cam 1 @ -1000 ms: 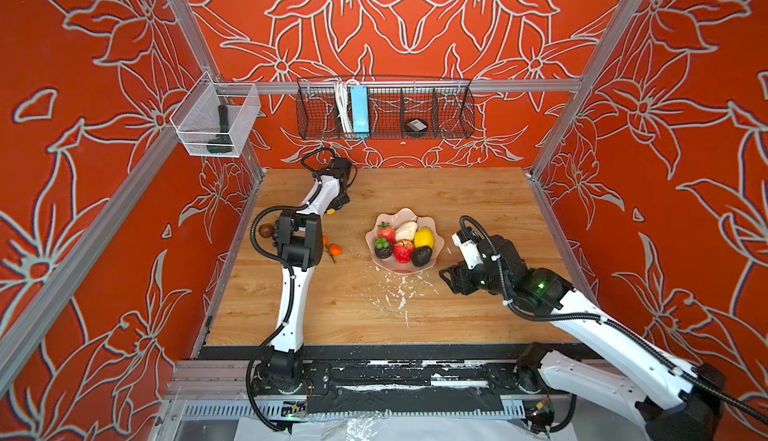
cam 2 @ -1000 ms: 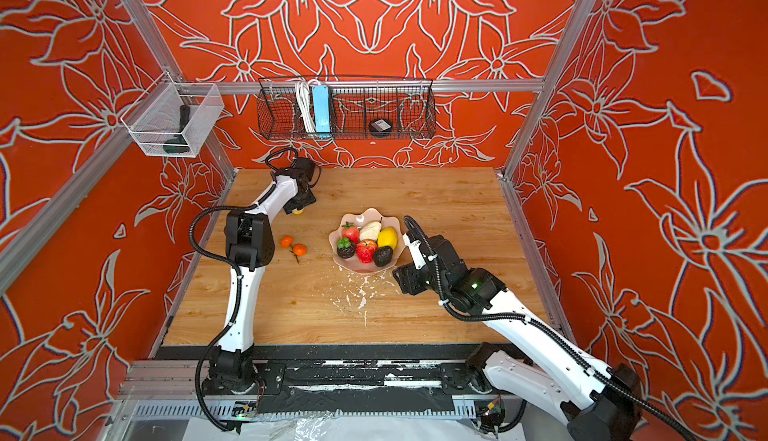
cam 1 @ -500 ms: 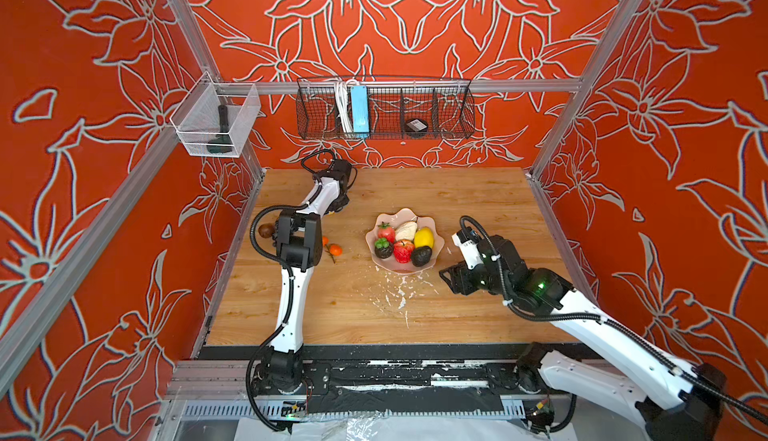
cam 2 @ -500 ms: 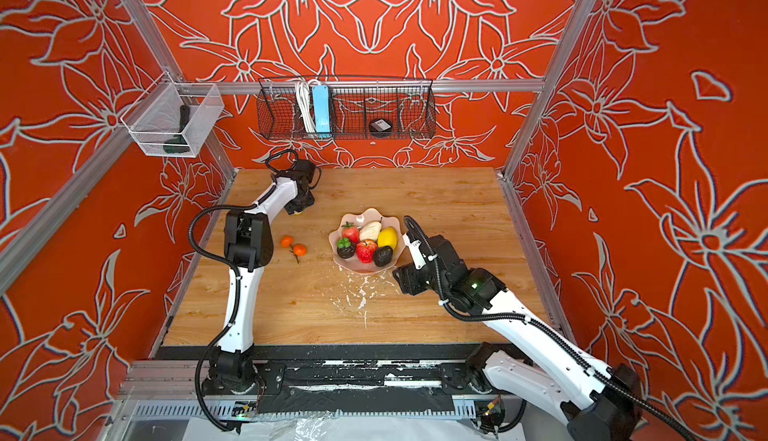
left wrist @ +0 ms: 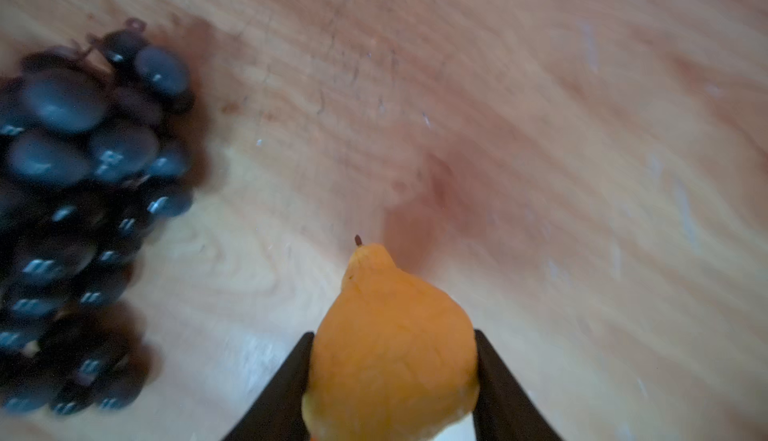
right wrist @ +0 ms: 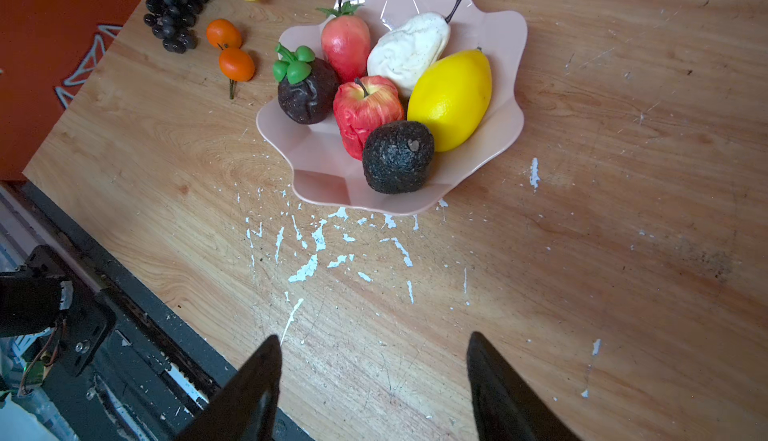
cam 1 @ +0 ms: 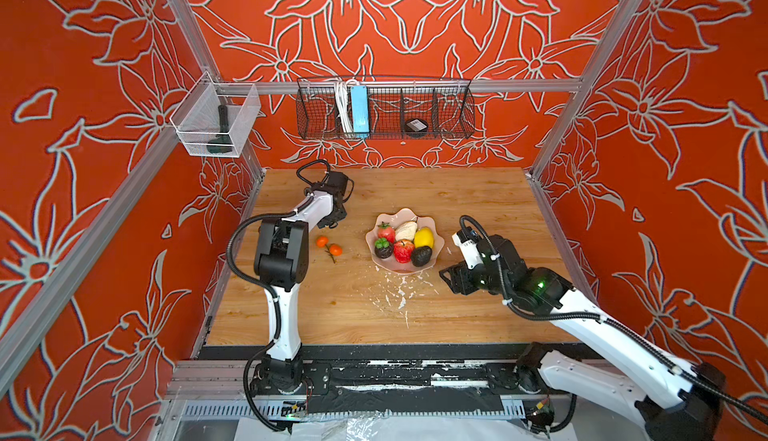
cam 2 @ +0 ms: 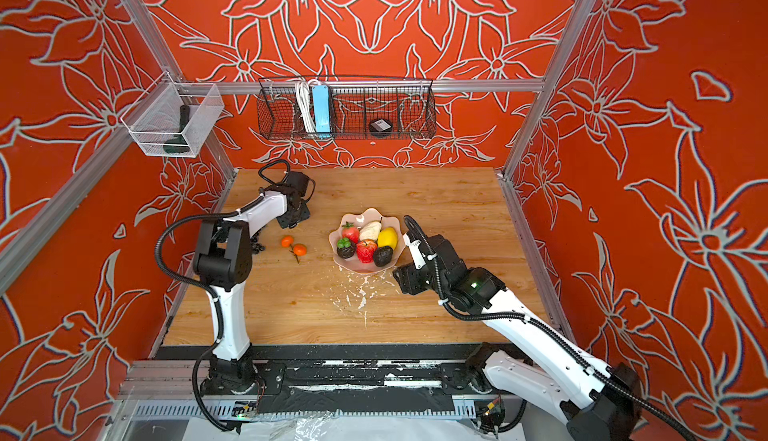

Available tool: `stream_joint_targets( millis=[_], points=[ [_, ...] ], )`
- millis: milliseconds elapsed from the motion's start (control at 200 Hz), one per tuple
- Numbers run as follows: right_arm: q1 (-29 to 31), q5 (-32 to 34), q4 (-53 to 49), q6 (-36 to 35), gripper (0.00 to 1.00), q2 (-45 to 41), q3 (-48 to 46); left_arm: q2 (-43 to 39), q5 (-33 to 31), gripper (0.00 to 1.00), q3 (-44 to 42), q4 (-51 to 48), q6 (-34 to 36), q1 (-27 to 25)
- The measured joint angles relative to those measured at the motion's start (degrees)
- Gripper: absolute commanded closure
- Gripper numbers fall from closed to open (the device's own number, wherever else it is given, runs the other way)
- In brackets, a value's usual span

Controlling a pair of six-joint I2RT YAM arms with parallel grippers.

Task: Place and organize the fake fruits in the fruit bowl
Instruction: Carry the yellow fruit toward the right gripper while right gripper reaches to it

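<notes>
Six fruits (right wrist: 365,115) sit in the fruit bowl (right wrist: 316,173). My left end effector (left wrist: 393,334) grips a pear (left wrist: 386,306). My right end effector (right wrist: 372,339) is wide and empty. The grapes (left wrist: 75,194) and oranges (right wrist: 236,64) wait outside.

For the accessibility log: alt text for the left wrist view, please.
Two black fingers grip a yellow-orange pear by its sides; a blurred bunch of black grapes lies on the wooden table nearby.
</notes>
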Motion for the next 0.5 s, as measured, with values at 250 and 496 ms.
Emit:
stream_joint_targets(
  millis=[250, 496],
  points=[
    [-0.83, 0.39, -2.78, 2.27, 0.29, 3.69, 4.83, -23.91, 10.56, 0.56, -18.36, 15.58, 8.07, -4.7],
    [-3.43, -2.56, -5.05, 3.41, 0.29, 6.21, 11.28, -35.06, 29.09, 0.58, -29.51, 28.76, 16.94, -14.36]
  ],
)
